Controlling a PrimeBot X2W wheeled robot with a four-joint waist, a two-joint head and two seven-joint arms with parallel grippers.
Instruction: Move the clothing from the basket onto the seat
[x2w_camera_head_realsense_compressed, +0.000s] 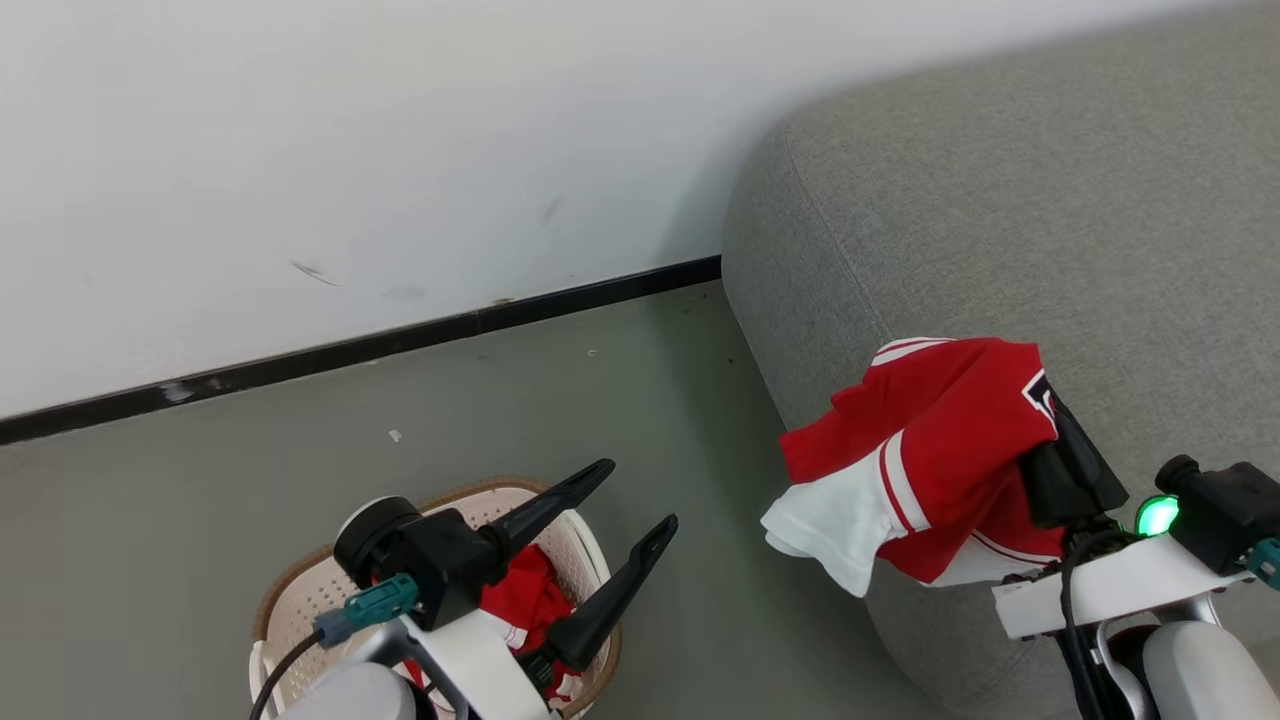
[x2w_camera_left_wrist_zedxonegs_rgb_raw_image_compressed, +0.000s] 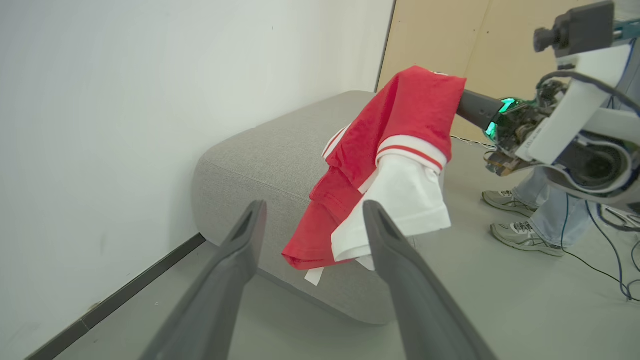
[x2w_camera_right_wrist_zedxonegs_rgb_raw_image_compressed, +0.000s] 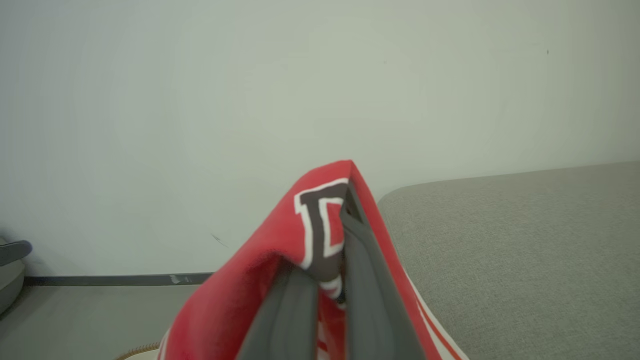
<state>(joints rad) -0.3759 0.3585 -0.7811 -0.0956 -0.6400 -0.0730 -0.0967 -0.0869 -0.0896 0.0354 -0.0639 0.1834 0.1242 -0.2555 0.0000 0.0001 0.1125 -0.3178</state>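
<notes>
The basket (x2w_camera_head_realsense_compressed: 300, 600) is cut by the head view's bottom edge, its near part hidden behind the left gripper (x2w_camera_head_realsense_compressed: 641, 492). The right gripper (x2w_camera_right_wrist_zedxonegs_rgb_raw_image_compressed: 327, 270) holds the red clothing (x2w_camera_right_wrist_zedxonegs_rgb_raw_image_compressed: 225, 305) pinched between its fingers (the dark letter patch (x2w_camera_right_wrist_zedxonegs_rgb_raw_image_compressed: 320, 225) folds out of reading). The seat (x2w_camera_head_realsense_compressed: 1050, 200) runs off the head view's right edge, its far end unseen.

Robot test room with a few home furnishings
Bare white wall (x2w_camera_left_wrist_zedxonegs_rgb_raw_image_compressed: 100, 100), black skirting strip (x2w_camera_head_realsense_compressed: 350, 350), smooth grey floor (x2w_camera_head_realsense_compressed: 500, 400); tan board panel (x2w_camera_left_wrist_zedxonegs_rgb_raw_image_compressed: 435, 35) at the back; loose cables (x2w_camera_left_wrist_zedxonegs_rgb_raw_image_compressed: 621, 287) trailing beside a person's grey trainers (x2w_camera_left_wrist_zedxonegs_rgb_raw_image_compressed: 525, 239); light grey fabric-upholstered seat (x2w_camera_head_realsense_compressed: 1050, 200); cream-white perforated plastic basket (x2w_camera_head_realsense_compressed: 300, 600).
</notes>
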